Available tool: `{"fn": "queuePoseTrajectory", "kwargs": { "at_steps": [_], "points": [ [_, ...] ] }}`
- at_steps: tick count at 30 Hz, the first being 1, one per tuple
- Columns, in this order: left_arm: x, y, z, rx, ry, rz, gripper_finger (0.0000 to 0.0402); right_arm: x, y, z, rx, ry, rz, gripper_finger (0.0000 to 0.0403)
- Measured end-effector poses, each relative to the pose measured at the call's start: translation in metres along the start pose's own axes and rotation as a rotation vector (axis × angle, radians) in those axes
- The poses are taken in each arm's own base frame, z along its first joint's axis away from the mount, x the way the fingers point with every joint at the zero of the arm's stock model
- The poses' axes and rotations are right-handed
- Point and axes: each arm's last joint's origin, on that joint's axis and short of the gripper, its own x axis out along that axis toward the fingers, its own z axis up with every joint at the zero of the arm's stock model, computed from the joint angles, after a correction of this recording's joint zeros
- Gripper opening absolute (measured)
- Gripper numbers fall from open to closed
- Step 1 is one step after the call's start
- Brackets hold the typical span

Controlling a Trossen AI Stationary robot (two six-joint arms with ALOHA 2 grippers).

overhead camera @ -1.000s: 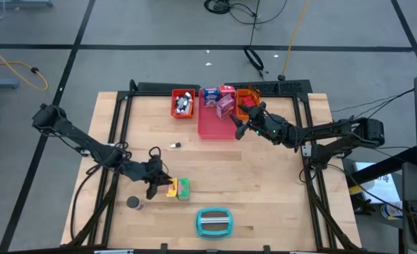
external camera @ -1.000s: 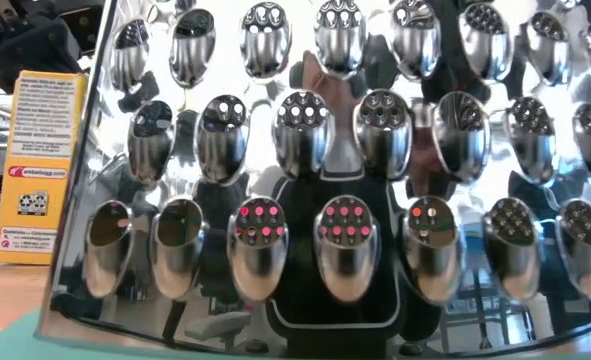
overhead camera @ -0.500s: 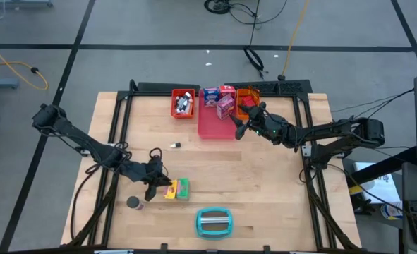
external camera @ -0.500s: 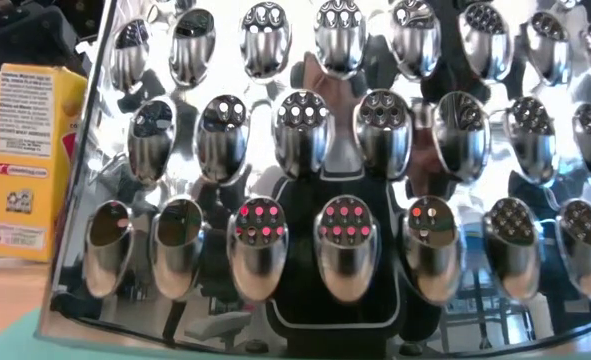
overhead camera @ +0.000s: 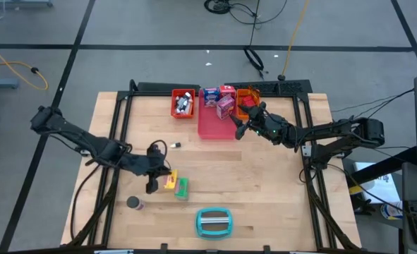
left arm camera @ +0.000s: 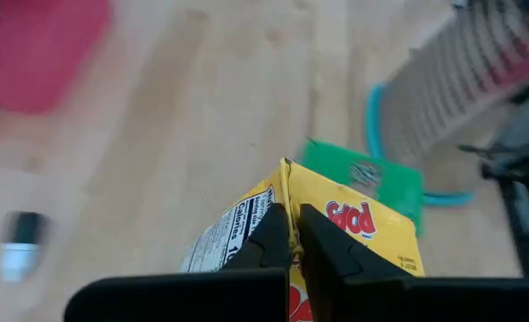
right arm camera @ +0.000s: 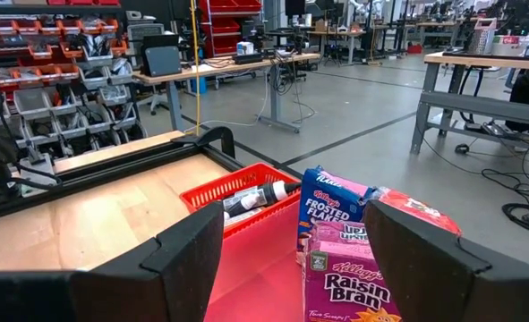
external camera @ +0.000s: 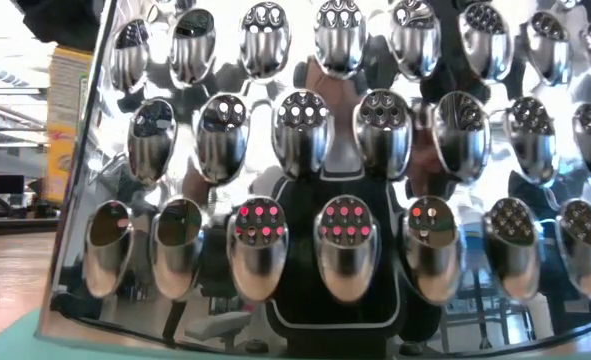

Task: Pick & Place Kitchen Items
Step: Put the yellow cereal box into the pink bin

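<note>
- The left tool (left arm camera: 293, 240) is pinched on the top flap of the yellow box (left arm camera: 336, 234), which it holds just off the desk (overhead camera: 264, 190), toward the near edge and left of centre.
- The green box (overhead camera: 183, 188) lies on the desk just beside the yellow box, on its right.
- The right tool (right arm camera: 291, 259), fingers spread and holding nothing, hovers by the pink tray (overhead camera: 212, 125) at the desk's far edge.
- Sorted so far, as far as can be seen: the pink Raisin Bran box (right arm camera: 349, 284) and the blue Frosted Flakes box (right arm camera: 331, 207) stand in the pink tray; small bottles lie in the red tray (overhead camera: 183, 104) next to it.
- Left out on the desk: the green box, a dark can (overhead camera: 133, 202) near the near left corner, and a tiny bottle (overhead camera: 173, 145) out in the middle.
- The teal-and-grey grater (overhead camera: 214, 221) rests by the near edge.
- My judgement: roughly half done; the yellow box is in hand, at least three items wait.
</note>
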Motion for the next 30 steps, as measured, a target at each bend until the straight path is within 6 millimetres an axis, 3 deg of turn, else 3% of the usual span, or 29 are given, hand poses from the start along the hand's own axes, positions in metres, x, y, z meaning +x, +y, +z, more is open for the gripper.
{"fn": "queuePoseTrajectory", "kwargs": {
  "at_steps": [10,17,24,30],
  "points": [
    [-0.019,0.022,0.049,0.083,-0.105,0.137,0.0003,0.000,0.000,0.000,0.001,0.001,0.002,0.0263],
    [-0.022,0.056,0.069,0.060,-0.174,0.249,0.0004,0.000,0.000,0.000,0.002,0.000,0.002,0.0263],
    [-0.015,0.089,0.093,0.059,-0.295,0.195,0.0005,0.000,0.000,0.000,0.001,0.001,0.003,0.0263],
    [0.007,0.121,0.104,0.067,-0.321,0.237,0.0005,0.000,0.000,0.000,0.001,0.001,0.004,0.0263]
  ]
}}
